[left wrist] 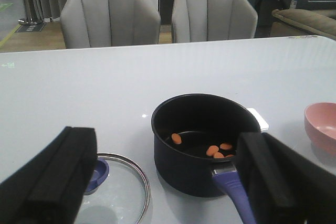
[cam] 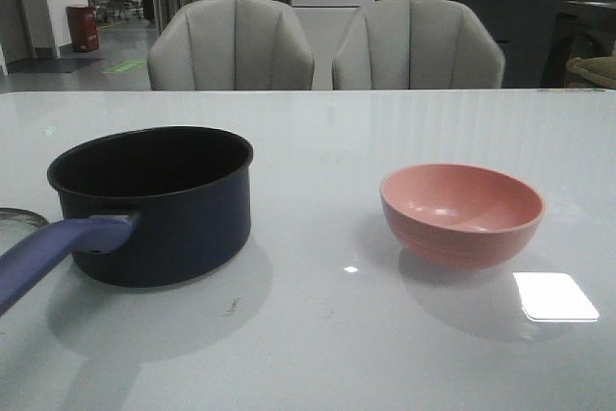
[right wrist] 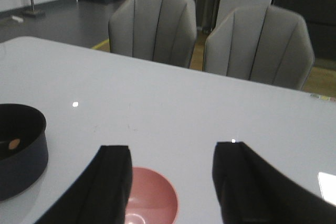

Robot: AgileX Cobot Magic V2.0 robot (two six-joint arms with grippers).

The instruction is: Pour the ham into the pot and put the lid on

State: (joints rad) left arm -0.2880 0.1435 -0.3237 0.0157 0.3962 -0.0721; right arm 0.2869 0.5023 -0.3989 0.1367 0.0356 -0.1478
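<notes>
Glass lid [left wrist: 113,190], steel-rimmed, lies flat on the desk [cam: 318,132] nearest the left gripper [left wrist: 168,182], just beside the pot [left wrist: 205,142] on its handle side, apart from it; only a sliver shows at the front view's left edge. Left gripper spread wide, holding nothing, hanging low over lid and pot handle [left wrist: 233,198]. Judged: lid rigid, fairly heavy for its size, breakable, slick on the glass, so the blue knob [left wrist: 97,174] is the one sound hold; the rim lies too flat to the desk to get under. Ham [left wrist: 212,150] already in the pot, a few small chunks on the black floor, so pouring looks done and covering remains. Pot is stiff, steady, unlikely to shift under a lowered lid unless the long handle is knocked. Right gripper [right wrist: 170,182] also spread and empty, hovering above the pink bowl [cam: 462,214], which sits empty and well apart from the pot. Room: bare desk between pot and bowl and behind both, far edge distant, two grey chairs [cam: 327,45] beyond it. Lid lies close to the desk's near left side; lift straight up before carrying over the pot rim.
</notes>
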